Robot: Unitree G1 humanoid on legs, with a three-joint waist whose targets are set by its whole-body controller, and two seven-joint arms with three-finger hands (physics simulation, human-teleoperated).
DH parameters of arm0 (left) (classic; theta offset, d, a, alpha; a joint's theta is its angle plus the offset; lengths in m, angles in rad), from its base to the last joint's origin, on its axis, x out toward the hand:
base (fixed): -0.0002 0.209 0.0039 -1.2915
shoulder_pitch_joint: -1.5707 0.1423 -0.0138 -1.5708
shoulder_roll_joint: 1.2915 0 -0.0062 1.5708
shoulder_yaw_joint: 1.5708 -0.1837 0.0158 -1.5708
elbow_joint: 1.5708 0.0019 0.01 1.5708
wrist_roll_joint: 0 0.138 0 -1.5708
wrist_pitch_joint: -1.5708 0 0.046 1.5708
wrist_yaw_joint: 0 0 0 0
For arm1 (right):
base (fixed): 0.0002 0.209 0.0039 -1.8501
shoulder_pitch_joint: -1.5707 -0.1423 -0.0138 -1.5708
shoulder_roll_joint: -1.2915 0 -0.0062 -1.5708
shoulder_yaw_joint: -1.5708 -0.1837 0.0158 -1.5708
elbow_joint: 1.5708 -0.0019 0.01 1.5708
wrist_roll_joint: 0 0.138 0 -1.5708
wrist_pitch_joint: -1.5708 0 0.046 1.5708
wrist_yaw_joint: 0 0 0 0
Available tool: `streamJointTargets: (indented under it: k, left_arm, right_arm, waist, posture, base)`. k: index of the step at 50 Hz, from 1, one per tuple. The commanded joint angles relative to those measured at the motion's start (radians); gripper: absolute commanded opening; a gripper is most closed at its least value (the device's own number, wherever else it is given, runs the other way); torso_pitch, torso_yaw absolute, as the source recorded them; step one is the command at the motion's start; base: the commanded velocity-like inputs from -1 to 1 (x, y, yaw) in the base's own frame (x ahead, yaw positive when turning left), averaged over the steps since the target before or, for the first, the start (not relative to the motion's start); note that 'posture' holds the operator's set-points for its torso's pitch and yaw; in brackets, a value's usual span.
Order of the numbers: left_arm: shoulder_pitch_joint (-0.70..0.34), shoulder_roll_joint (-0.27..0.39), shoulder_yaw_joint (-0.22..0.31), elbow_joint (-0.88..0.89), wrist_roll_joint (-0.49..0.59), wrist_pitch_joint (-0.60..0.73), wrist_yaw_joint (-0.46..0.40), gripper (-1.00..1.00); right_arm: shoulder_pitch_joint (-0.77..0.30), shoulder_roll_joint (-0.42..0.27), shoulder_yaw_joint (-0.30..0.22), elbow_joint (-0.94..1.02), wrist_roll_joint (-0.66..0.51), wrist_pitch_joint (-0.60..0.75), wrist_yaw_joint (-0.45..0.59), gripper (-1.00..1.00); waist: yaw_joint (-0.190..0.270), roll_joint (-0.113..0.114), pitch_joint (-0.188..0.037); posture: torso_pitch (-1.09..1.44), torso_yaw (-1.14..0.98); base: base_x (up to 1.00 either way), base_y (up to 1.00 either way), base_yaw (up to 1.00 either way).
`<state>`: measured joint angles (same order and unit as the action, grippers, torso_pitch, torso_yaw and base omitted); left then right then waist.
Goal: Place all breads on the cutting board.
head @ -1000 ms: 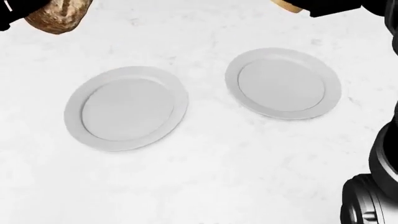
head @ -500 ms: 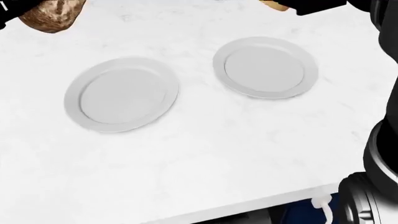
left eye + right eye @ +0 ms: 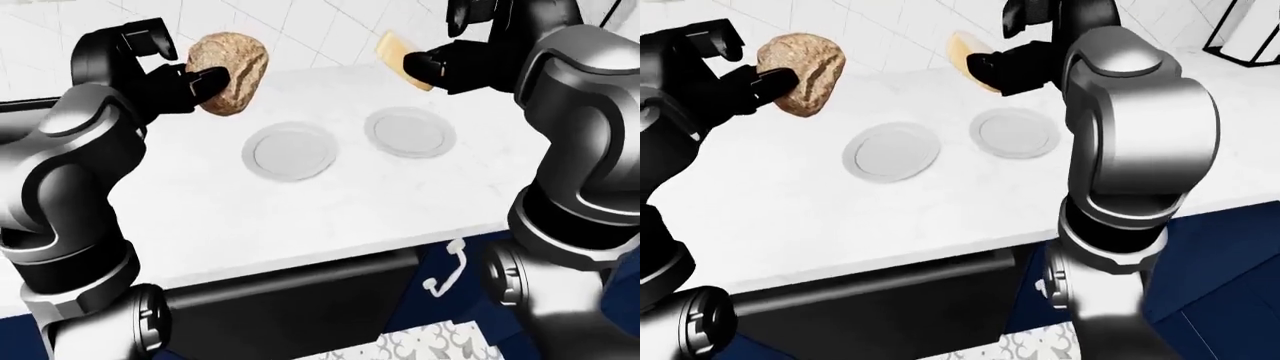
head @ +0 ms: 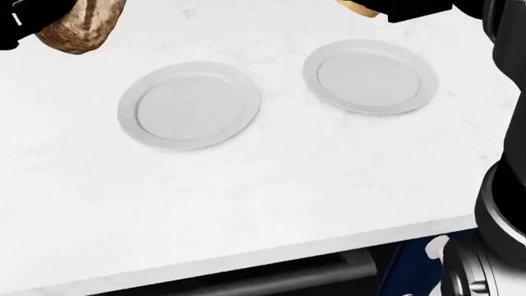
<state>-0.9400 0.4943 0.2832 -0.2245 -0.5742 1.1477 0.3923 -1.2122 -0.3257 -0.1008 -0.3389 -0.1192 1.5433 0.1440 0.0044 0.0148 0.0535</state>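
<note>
counter: white marble top point(image 4: 271, 197), fills most of my head view. Its near edge runs across the bottom of that view.

room: white tiled wall point(image 3: 300, 30) on the far side of the counter. Under the near edge there's a dark opening point(image 3: 290, 300), with navy cabinet fronts point(image 3: 1220, 255) to the right of it and a white handle point(image 3: 445, 274) on one of them. Patterned floor tile point(image 3: 420, 345) shows at the very bottom of the left-eye view.

left plate: pale grey plate point(image 4: 189, 105), flat on the counter, nothing on it.

right plate: same kind of plate point(image 4: 370, 75), sits right of the first and a bit farther off. The two are near each other but not touching, and this one's bare as well.

in the way: nothing sits between the plates. My own right arm point(image 3: 1135, 142) is the big thing blocking stuff, it covers the right part of the counter in the right-eye view.

left hand: my left hand point(image 3: 185, 81) is up above the far left of the counter, fingers wrapped tight on the loaf point(image 3: 230, 71).

loaf: round, brown, crusty, held in the air left of the left plate and clear of the counter.

right hand: my right hand point(image 3: 440, 66) is raised over the far side, above the right plate, pinched onto the slice point(image 3: 400, 56).

slice: thin pale piece with a tan edge, tilted, in the air, not touching the plate.

cutting board: can't see one in any view.
</note>
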Motion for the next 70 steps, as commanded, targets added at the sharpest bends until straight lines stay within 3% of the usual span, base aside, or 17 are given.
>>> streamJointTargets:
  k: [1,7,8,13,24,28,30,31,43,46,48,49,52,57,61,68,70]
  left_arm:
    - [-0.039,0.02,0.02,-0.039,-0.001,-0.037,0.003,-1.0]
    - [-0.036,0.02,0.019,-0.038,-0.005,-0.04,0.008,-1.0]
    - [-0.036,0.021,0.019,-0.035,-0.004,-0.044,0.007,-1.0]
    - [-0.038,0.026,0.022,-0.035,-0.007,-0.042,0.01,-1.0]
    - [-0.04,0.032,0.024,-0.027,-0.011,-0.048,0.018,-1.0]
    - [-0.037,0.029,0.021,-0.027,-0.012,-0.052,0.02,-1.0]
    - [-0.034,0.031,0.021,-0.025,-0.012,-0.056,0.018,-1.0]
    - [-0.035,0.031,0.021,-0.025,-0.012,-0.054,0.018,-1.0]
    - [-0.048,0.028,0.018,-0.026,-0.017,-0.046,0.026,-1.0]
    - [-0.045,0.026,0.017,-0.029,-0.018,-0.047,0.027,-1.0]
    - [-0.045,0.028,0.019,-0.03,-0.019,-0.046,0.027,-1.0]
    - [-0.045,0.028,0.02,-0.032,-0.02,-0.044,0.028,-1.0]
    - [-0.045,0.028,0.019,-0.03,-0.02,-0.046,0.029,-1.0]
    - [-0.049,0.03,0.018,-0.023,-0.02,-0.05,0.027,-1.0]
    - [-0.055,0.029,0.014,-0.016,-0.017,-0.053,0.026,-1.0]
    - [-0.054,0.027,0.015,-0.022,-0.018,-0.048,0.034,-1.0]
    - [-0.056,0.027,0.014,-0.018,-0.016,-0.052,0.033,-1.0]
  right_arm:
    - [-0.036,-0.007,-0.006,-0.019,-0.003,-0.032,-0.006,-1.0]
    - [-0.033,-0.004,-0.011,-0.02,0.004,-0.038,-0.012,-1.0]
    - [-0.035,-0.003,-0.012,-0.019,0.005,-0.039,-0.014,-1.0]
    - [-0.03,-0.002,-0.013,-0.022,0.008,-0.041,-0.019,-1.0]
    - [-0.046,-0.002,-0.007,0.007,0.018,-0.053,-0.025,-1.0]
    - [-0.034,0.005,-0.005,0.005,0.02,-0.061,-0.029,-1.0]
    - [-0.037,0.006,-0.006,0.005,0.022,-0.06,-0.029,-1.0]
    - [-0.037,0.008,-0.005,0.004,0.023,-0.058,-0.03,-1.0]
    - [-0.024,0.014,-0.001,-0.009,0.028,-0.054,-0.03,-1.0]
    - [-0.024,0.018,0.0,-0.009,0.029,-0.053,-0.031,-1.0]
    - [-0.029,0.018,-0.004,-0.006,0.029,-0.053,-0.033,-1.0]
    - [-0.029,0.017,-0.005,-0.006,0.03,-0.054,-0.034,-1.0]
    - [-0.026,0.015,-0.005,-0.006,0.031,-0.056,-0.034,-1.0]
    - [-0.03,0.013,-0.005,0.0,0.033,-0.06,-0.035,-1.0]
    - [-0.035,0.013,-0.001,0.007,0.035,-0.061,-0.034,-1.0]
    - [-0.038,0.017,0.001,0.013,0.036,-0.065,-0.035,-1.0]
    - [-0.034,0.019,0.002,0.007,0.037,-0.061,-0.034,-1.0]
  waist:
    - [0.009,0.016,-0.027]
    - [0.011,-0.04,0.001]
    - [0.012,-0.009,-0.001]
    - [0.0,0.018,-0.009]
    - [-0.006,-0.005,-0.047]
    - [-0.011,0.039,-0.029]
    - [-0.018,0.102,-0.036]
    - [-0.015,0.062,-0.031]
    - [-0.022,0.029,-0.039]
    - [-0.009,-0.027,-0.019]
    - [-0.011,-0.103,-0.035]
    - [-0.02,-0.067,-0.023]
    - [-0.014,-0.067,-0.052]
    - [-0.012,-0.031,-0.03]
    - [-0.027,0.121,-0.04]
    - [-0.024,-0.021,-0.012]
    - [-0.028,-0.089,-0.033]
  posture:
    - [0.0,0.0]
    - [0.0,0.0]
    - [0.0,0.0]
    - [0.0,0.0]
    - [0.0,0.0]
    - [0.0,0.0]
    - [0.0,0.0]
    - [0.0,0.0]
    - [0.0,0.0]
    - [0.0,0.0]
    - [0.0,0.0]
    - [0.0,0.0]
    - [0.0,0.0]
    - [0.0,0.0]
    - [0.0,0.0]
    - [0.0,0.0]
    - [0.0,0.0]
  base:
    - [0.0,0.0,0.93]
    - [0.0,0.0,0.26]
    - [0.0,0.0,0.0]
    - [0.0,0.0,0.0]
    - [0.0,0.14,0.0]
    - [0.0,0.24,0.0]
    - [0.0,0.24,0.0]
    - [0.0,0.25,0.0]
    - [0.0,0.09,0.31]
    - [0.0,0.35,0.0]
    - [0.0,0.57,0.0]
    - [0.0,0.58,0.0]
    - [0.0,0.57,0.0]
    - [0.0,0.52,0.0]
    - [0.0,0.36,0.0]
    - [0.0,0.57,0.0]
    - [0.0,0.58,0.0]
